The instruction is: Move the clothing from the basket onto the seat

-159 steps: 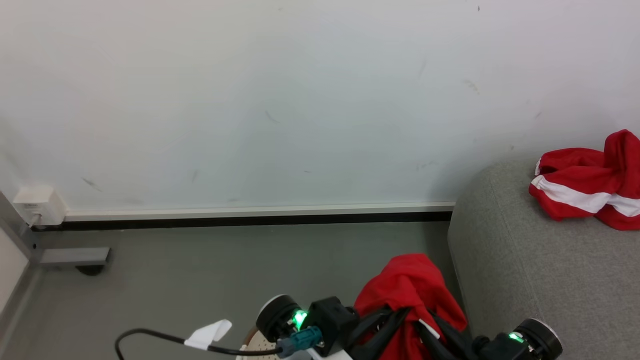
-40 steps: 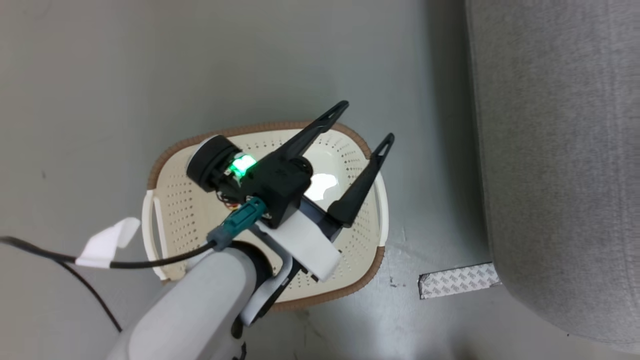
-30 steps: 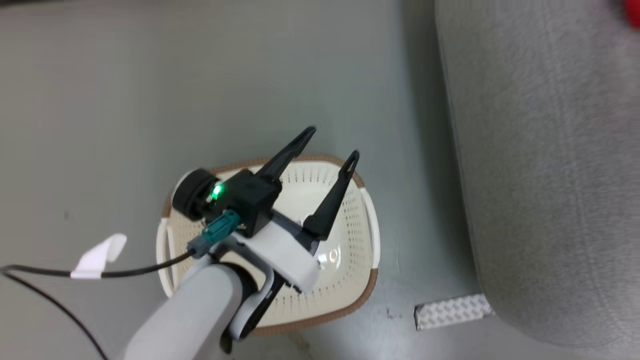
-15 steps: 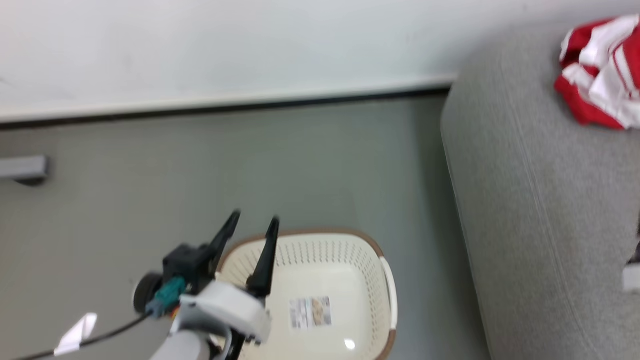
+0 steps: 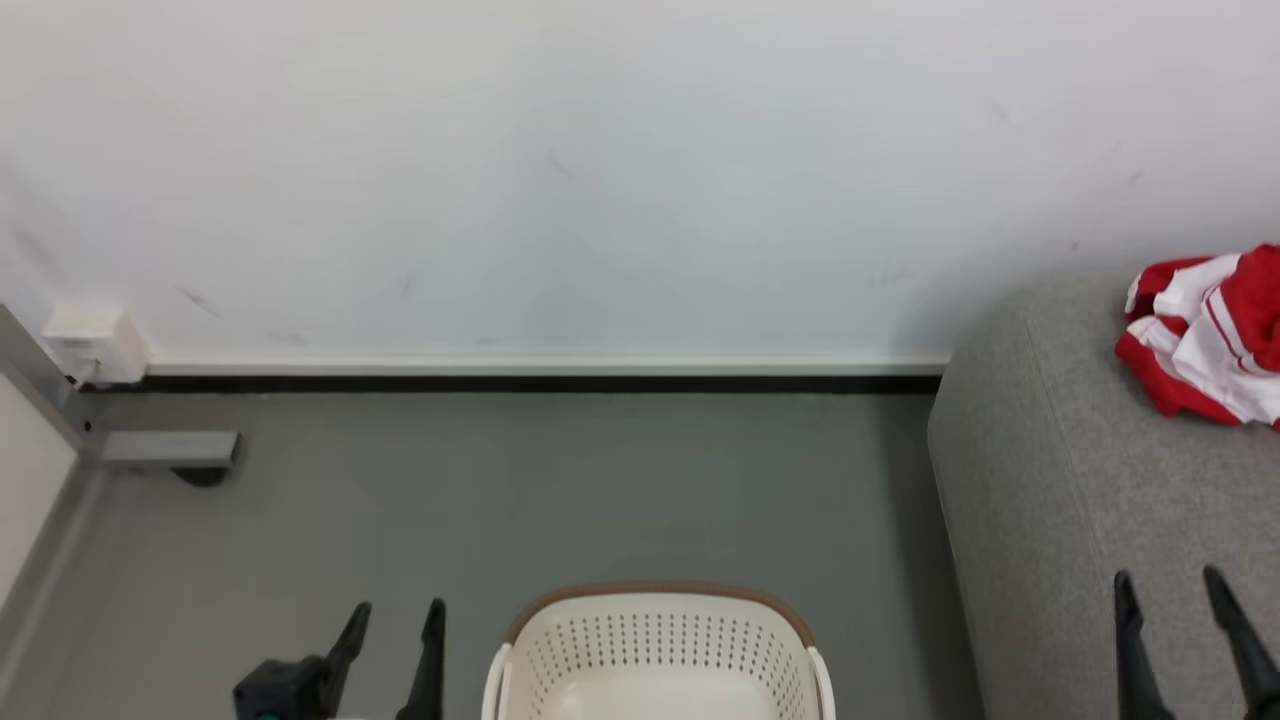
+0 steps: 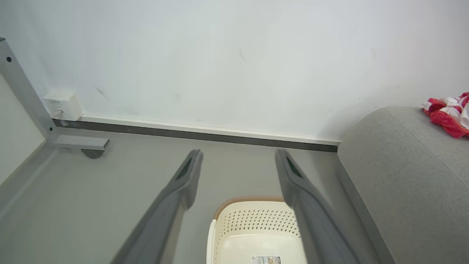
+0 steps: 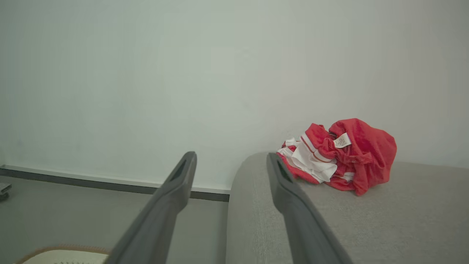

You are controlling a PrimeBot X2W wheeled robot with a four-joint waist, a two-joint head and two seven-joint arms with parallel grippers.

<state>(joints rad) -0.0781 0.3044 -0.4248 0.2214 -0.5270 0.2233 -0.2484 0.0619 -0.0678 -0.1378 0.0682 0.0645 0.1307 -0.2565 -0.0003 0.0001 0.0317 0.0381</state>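
Observation:
The red and white clothing point(image 5: 1205, 345) lies crumpled on the grey seat point(image 5: 1060, 520) at the right, near the wall; the right wrist view shows the clothing point(image 7: 339, 156) with its small white label up. On the floor at bottom centre stands the cream basket point(image 5: 655, 650), with nothing in the part I can see; its label shows inside the basket point(image 6: 256, 231). My left gripper point(image 5: 395, 615) is open to the left of the basket. Over the seat's front, my right gripper point(image 5: 1170, 582) is open too. Both hold nothing.
A white wall with a dark baseboard point(image 5: 520, 382) runs across the back. A white socket box point(image 5: 95, 342) and a grey metal frame foot point(image 5: 170, 450) sit at the far left. Grey floor lies between the basket and the wall.
The head camera has tilted up from the basket to the wall and seat. My left gripper has pulled back from over the basket to its left. The right gripper has come into view.

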